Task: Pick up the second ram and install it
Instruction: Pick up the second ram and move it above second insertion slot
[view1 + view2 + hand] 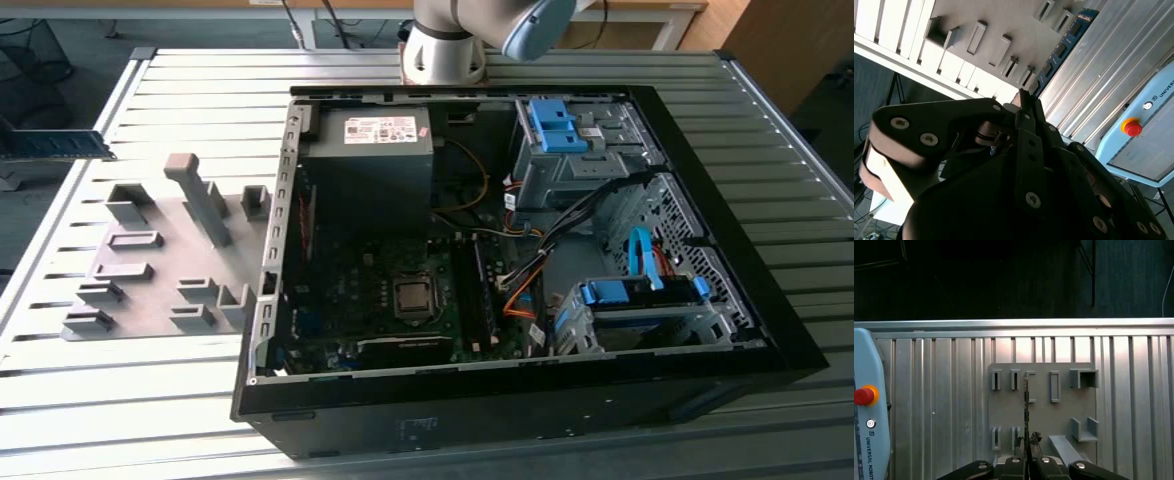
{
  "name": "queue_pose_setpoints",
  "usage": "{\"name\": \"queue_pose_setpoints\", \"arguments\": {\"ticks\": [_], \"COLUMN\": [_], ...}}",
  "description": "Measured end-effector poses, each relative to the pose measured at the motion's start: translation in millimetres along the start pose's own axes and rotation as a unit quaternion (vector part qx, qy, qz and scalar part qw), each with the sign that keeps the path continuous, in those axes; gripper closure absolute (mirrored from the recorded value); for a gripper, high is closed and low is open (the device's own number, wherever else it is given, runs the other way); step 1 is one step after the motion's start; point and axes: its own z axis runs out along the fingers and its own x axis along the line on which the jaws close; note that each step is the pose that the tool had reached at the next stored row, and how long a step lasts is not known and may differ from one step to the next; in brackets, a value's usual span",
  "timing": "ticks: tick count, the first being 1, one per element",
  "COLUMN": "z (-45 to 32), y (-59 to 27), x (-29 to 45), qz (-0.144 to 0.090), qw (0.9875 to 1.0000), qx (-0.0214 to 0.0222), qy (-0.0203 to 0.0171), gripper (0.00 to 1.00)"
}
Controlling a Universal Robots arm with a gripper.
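Gripper (1027,441) pinches second ram (1026,397) edge-on | 9 o'clock of case (534,415) | risk: thin board may twist or slip in narrow pinch.

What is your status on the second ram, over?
Gripper shut on the second ram. Ram held over the grey fixture plate, not yet in the computer case. Nothing seen in the way.
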Motion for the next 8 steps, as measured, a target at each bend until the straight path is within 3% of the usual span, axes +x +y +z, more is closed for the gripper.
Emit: {"name": "queue_pose_setpoints", "arguments": {"ticks": [8], "z": [-0.1], "y": [-0.8], "x": [0.0], "qz": [0.0], "qw": [1.0], "qx": [-0.0001], "qy": [0.0001], "gripper": [0.86]}}
